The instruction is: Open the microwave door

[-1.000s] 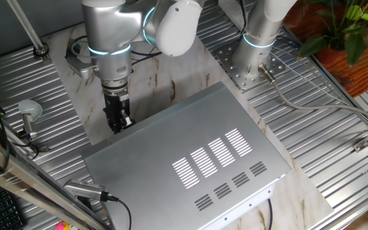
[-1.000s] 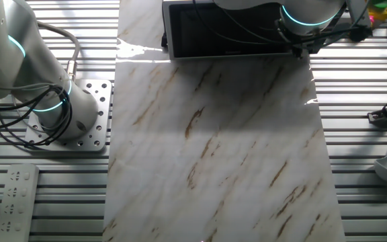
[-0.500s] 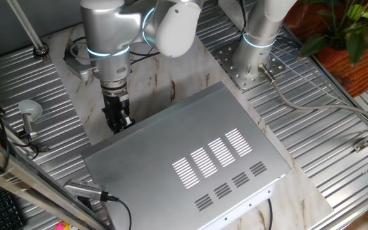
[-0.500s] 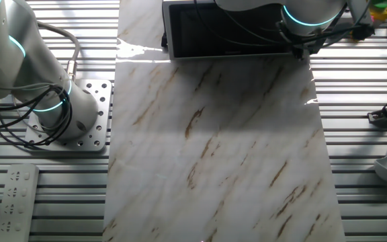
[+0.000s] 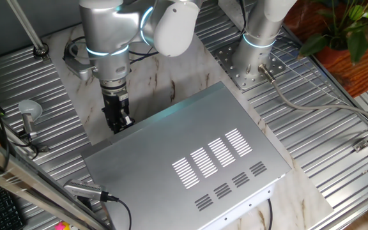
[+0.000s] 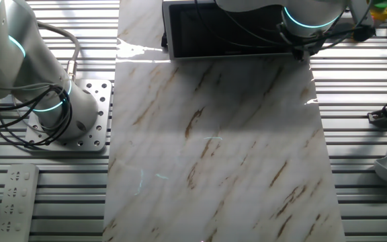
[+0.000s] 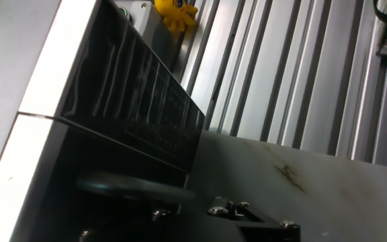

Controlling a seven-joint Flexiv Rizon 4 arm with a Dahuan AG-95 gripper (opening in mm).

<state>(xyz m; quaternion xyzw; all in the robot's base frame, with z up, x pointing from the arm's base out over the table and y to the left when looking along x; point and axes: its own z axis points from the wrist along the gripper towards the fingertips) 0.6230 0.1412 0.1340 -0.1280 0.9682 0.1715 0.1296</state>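
The microwave (image 5: 200, 160) fills the lower centre of one fixed view, its slotted silver top facing the camera, standing on the marble-patterned counter (image 6: 213, 141). In the other fixed view it sits at the top centre of the frame, where the microwave door (image 6: 230, 37) shows as a dark glassy panel lying flat against the front of the box. No gap shows along its edges in that view, so the door looks shut and the opening itself seems not yet begun. The claw (image 5: 116, 117) hangs at the left-hand end of the box in one fixed view, down at the level of the front face, at the door's right end in the other fixed view. The hand view looks along the black door (image 7: 126, 101) at very close range, with dark parts of the claw's mechanism at the bottom of the frame. Whether the fingers are spread or closed, and whether they touch the door's edge, cannot be told from any view. As a judgement, the approach is done; the grip or hook on the edge and the whole swing are left.
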